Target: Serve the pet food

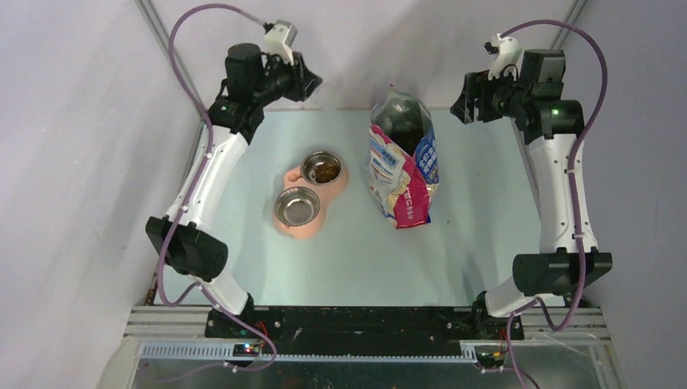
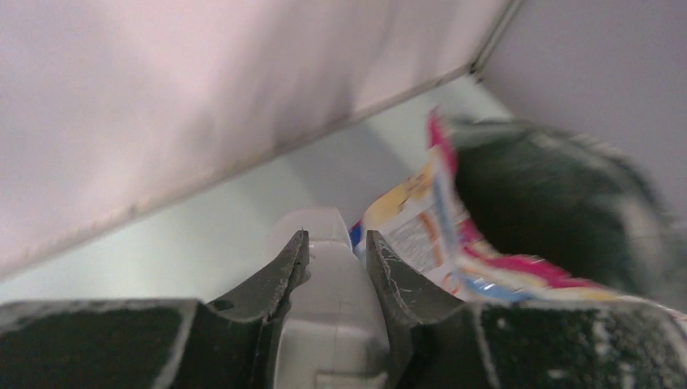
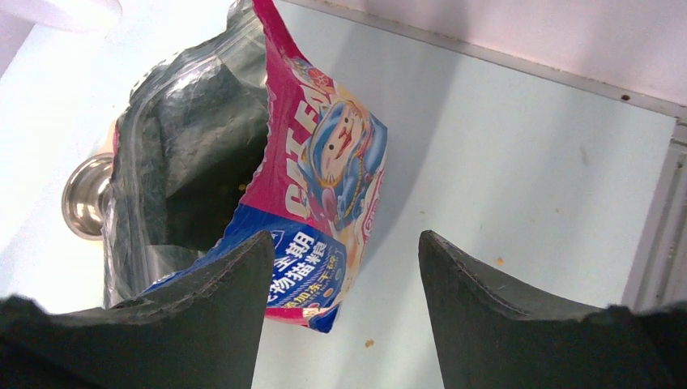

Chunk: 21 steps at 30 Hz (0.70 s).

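L end effector [image 2: 337, 238] grips scoop [image 2: 332, 320], R end effector [image 3: 344, 240] released; kibble [image 1: 323, 171] in far bowl [image 1: 305, 167].

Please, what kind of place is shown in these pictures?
Probably a robot test cell: a left arm and right arm bolted to a rail, plain walls around the table, and a cat food bag beside a double pet bowl.

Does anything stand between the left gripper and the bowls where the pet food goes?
Nothing visible. The left gripper, shut on a pale scoop, hangs over the table's far edge; bare table lies between. Pet food lies in the far bowl; the near bowl is empty. The bag stands to their right, apart.
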Available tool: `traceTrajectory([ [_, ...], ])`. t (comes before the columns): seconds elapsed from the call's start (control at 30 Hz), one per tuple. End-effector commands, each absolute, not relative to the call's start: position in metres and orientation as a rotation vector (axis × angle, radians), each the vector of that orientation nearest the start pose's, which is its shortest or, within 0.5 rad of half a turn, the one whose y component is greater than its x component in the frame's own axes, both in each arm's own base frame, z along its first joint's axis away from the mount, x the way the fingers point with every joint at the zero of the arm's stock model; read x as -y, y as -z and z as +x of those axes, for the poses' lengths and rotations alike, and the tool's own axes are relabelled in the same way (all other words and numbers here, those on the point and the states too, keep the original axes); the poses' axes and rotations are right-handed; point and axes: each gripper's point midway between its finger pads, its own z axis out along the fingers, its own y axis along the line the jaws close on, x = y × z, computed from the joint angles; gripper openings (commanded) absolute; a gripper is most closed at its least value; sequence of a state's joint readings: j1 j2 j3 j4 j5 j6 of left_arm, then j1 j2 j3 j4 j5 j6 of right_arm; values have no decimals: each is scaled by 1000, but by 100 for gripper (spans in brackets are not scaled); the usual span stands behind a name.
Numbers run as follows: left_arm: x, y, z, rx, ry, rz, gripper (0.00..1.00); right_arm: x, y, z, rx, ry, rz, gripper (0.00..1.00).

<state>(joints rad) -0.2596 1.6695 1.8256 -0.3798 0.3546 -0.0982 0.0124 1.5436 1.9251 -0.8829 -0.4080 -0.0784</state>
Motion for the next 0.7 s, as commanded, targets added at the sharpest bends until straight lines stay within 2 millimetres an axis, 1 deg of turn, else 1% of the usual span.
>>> traceTrajectory([
  [0.0,231,-497,421,-1451,723,514,0,-79,-375,412,-2009,-441,-343,69],
  [0.1,257,-519,407,-1393,796,559,0,-81,-372,415,-2018,-459,-334,69],
  [0.2,280,-524,398,-1373,840,622,0,-84,-369,414,-2028,-485,-329,68],
  [0.23,292,-515,397,-1390,859,646,0,-84,-366,413,-2035,-490,-327,68],
  [0.27,300,-505,399,-1417,863,673,0,-85,-366,413,-2035,-497,-327,68],
  [0.3,311,-499,394,-1432,878,698,0,-85,-366,413,-2036,-498,-326,68],
  [0.33,318,-484,397,-1476,870,719,0,-85,-367,412,-2034,-501,-327,68],
  [0.37,329,-476,391,-1495,878,744,0,-85,-367,412,-2034,-501,-326,68],
  [0.4,333,-462,395,-1538,852,752,0,-85,-369,411,-2030,-501,-326,68],
  [0.43,340,-454,393,-1554,827,759,0,-86,-369,410,-2028,-502,-327,68],
  [0.47,343,-442,395,-1586,810,759,0,-86,-370,409,-2027,-505,-325,68],
  [0.5,347,-436,396,-1602,775,748,0,-86,-370,408,-2027,-507,-324,68],
  [0.53,348,-425,400,-1630,754,738,0,-87,-372,406,-2023,-512,-323,68],
  [0.57,350,-421,403,-1644,722,709,0,-87,-370,405,-2027,-515,-321,68],
  [0.6,352,-410,407,-1670,709,698,0,-87,-373,403,-2022,-517,-320,68],
  [0.67,356,-397,417,-1715,687,647,0,-87,-373,399,-2021,-516,-318,68],
])
